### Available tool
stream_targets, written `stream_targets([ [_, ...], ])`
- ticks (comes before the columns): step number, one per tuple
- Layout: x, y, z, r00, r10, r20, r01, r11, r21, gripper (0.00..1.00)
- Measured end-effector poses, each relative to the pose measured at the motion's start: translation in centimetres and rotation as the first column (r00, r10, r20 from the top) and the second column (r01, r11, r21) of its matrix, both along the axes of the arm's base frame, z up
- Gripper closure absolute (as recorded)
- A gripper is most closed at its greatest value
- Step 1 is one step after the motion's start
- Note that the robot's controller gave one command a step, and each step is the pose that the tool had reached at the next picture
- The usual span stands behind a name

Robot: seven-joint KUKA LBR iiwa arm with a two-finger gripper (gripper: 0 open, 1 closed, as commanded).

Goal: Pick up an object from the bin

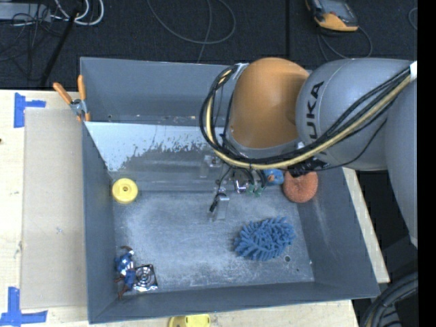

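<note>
Near-left corner of the bin (99, 251): crumpled blue-and-silver item (135, 276). Near right: blue spiky clump (264, 238). Centre: gripper (218, 207) over bare floor, near the clump; open or closed cannot be told. Farther: yellow disc (125, 190) left, orange ball (300, 187) right.

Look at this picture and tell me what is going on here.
A KUKA arm reaches into the grey bin from the right, its tool low over bare floor near the middle. Nearest it lie a blue frilly thing and a brownish-orange ball; a yellow disc sits further left, a blue-and-silver crumpled item in the near-left corner. Nothing looks lifted yet.
</note>
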State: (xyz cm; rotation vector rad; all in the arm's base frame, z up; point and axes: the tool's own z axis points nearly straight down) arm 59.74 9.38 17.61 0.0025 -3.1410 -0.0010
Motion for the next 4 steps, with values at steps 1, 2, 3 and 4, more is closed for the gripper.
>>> stream_targets([
  [1,-0.5,-1.2,-0.1,0.999,0.051,0.001,-0.051,0.999,0.001,0.0],
  [2,-2.4,-5.7,0.5,0.998,0.061,-0.002,-0.061,0.998,0.0,0.0],
  [3,-3.1,-7.8,0.5,1.0,-0.031,-0.001,0.031,1.0,-0.002,0.0],
  [4,-5.9,-10.0,-2.6,1.0,0.016,0.002,-0.016,1.0,0.0,0.0],
])
